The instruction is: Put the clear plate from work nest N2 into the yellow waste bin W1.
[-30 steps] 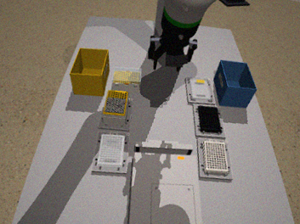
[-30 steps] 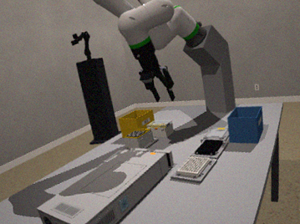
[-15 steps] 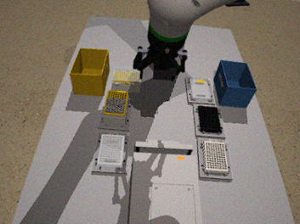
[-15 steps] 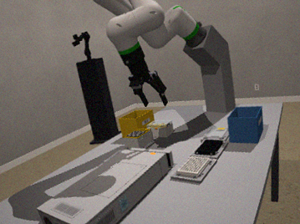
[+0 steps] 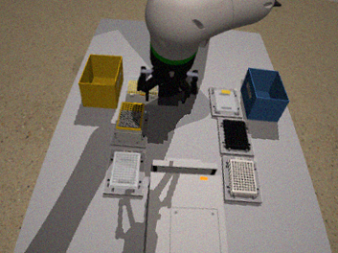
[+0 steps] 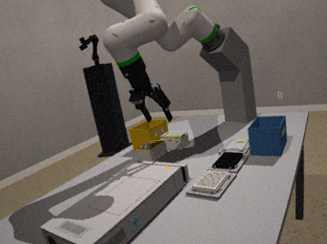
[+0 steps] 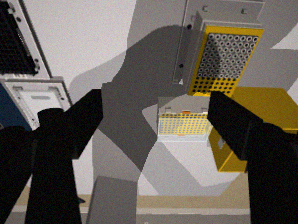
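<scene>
The yellow bin W1 [image 5: 100, 80] stands upright at the bench's far left; it also shows in the exterior view [image 6: 148, 133] and in the wrist view [image 7: 255, 130]. A pale, see-through-looking plate with a yellow tag [image 5: 225, 101] lies on a nest beside the blue bin; it shows at the left edge of the wrist view [image 7: 35, 97]. I cannot read the nest labels. My gripper [image 5: 166, 96] [image 6: 157, 116] [image 7: 155, 104] is open and empty. It hangs well above the bench, over the small white cooler box with a yellow grid [image 7: 183, 124].
A yellow plate [image 5: 131, 117] and a white plate [image 5: 125, 170] sit on nests in the left column. A black plate [image 5: 236, 134] and a white gridded plate [image 5: 242, 176] sit on the right. A blue bin [image 5: 264, 94] stands far right. A large grey instrument [image 6: 117, 210] fills the near bench.
</scene>
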Controlling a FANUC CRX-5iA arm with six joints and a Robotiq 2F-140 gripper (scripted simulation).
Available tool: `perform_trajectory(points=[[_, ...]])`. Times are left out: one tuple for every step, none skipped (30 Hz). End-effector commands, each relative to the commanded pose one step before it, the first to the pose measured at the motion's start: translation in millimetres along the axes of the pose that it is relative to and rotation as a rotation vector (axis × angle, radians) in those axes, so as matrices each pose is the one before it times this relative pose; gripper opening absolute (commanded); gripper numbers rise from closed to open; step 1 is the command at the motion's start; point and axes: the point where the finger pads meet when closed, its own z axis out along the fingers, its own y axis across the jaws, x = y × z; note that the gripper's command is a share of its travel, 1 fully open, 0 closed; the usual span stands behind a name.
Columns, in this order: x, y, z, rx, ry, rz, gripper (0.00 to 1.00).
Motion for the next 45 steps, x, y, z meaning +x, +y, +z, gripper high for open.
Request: perform_trajectory(points=[[11.16, 8.26, -1.09, 0.00071, 0.00038, -0.00003, 0.7], [3.15, 2.47, -0.13, -0.00001, 0.00001, 0.0, 0.7], [3.15, 2.47, -0.13, -0.00001, 0.00001, 0.0, 0.7], [3.15, 2.47, -0.13, -0.00001, 0.00001, 0.0, 0.7], [3.15, 2.47, -0.13, -0.00001, 0.00001, 0.0, 0.7], [3.15, 2.47, -0.13, -0.00001, 0.00001, 0.0, 0.7], [3.15, 2.47, -0.13, -0.00001, 0.00001, 0.0, 0.7], [0.0, 0.0, 0.0, 0.0, 0.0, 0.0, 0.7], [0.0, 0.0, 0.0, 0.0, 0.0, 0.0, 0.7], [3.17, 2.48, -0.14, 0.0, 0.0, 0.0, 0.7], [3.14, 2.47, -0.13, -0.00001, 0.00001, 0.0, 0.7], [3.14, 2.47, -0.13, -0.00001, 0.00001, 0.0, 0.7], [3.14, 2.47, -0.13, -0.00001, 0.00001, 0.0, 0.7], [3.15, 2.47, -0.13, -0.00001, 0.00001, 0.0, 0.7], [3.15, 2.47, -0.13, -0.00001, 0.00001, 0.0, 0.7], [3.15, 2.47, -0.13, -0.00001, 0.00001, 0.0, 0.7], [3.15, 2.47, -0.13, -0.00001, 0.00001, 0.0, 0.7], [3.15, 2.47, -0.13, -0.00001, 0.00001, 0.0, 0.7], [3.15, 2.47, -0.13, -0.00001, 0.00001, 0.0, 0.7], [3.15, 2.47, -0.13, -0.00001, 0.00001, 0.0, 0.7], [3.15, 2.47, -0.13, -0.00001, 0.00001, 0.0, 0.7], [3.15, 2.47, -0.13, -0.00001, 0.00001, 0.0, 0.7], [3.15, 2.47, -0.13, -0.00001, 0.00001, 0.0, 0.7], [3.15, 2.47, -0.13, -0.00001, 0.00001, 0.0, 0.7], [0.0, 0.0, 0.0, 0.0, 0.0, 0.0, 0.7], [0.0, 0.0, 0.0, 0.0, 0.0, 0.0, 0.7], [3.18, 2.48, -0.14, 0.0, 0.0, 0.0, 0.7], [3.14, 2.47, -0.13, -0.00001, 0.00001, 0.0, 0.7], [3.14, 2.47, -0.13, -0.00001, 0.00001, 0.0, 0.7], [3.14, 2.47, -0.13, -0.00001, 0.00001, 0.0, 0.7], [3.14, 2.47, -0.13, -0.00001, 0.00001, 0.0, 0.7], [3.14, 2.47, -0.13, -0.00001, 0.00001, 0.0, 0.7], [3.14, 2.47, -0.13, -0.00001, 0.00001, 0.0, 0.7], [3.14, 2.47, -0.13, -0.00001, 0.00001, 0.0, 0.7], [3.14, 2.47, -0.13, -0.00001, 0.00001, 0.0, 0.7], [3.14, 2.47, -0.13, -0.00001, 0.00001, 0.0, 0.7], [3.14, 2.47, -0.13, -0.00001, 0.00001, 0.0, 0.7], [3.14, 2.47, -0.13, -0.00001, 0.00001, 0.0, 0.7], [3.14, 2.47, -0.13, -0.00001, 0.00001, 0.0, 0.7], [3.14, 2.47, -0.13, -0.00001, 0.00001, 0.0, 0.7], [3.23, 2.49, -0.15, 0.0, -0.00003, 0.0, 0.7], [0.0, 0.0, 0.0, 0.0, 0.0, 0.0, 0.7], [0.0, 0.0, 0.0, 0.0, 0.0, 0.0, 0.7], [3.1, 2.46, -0.12, -0.00002, 0.00003, 0.0, 0.7], [3.13, 2.47, -0.13, -0.00001, 0.00001, 0.0, 0.7]])
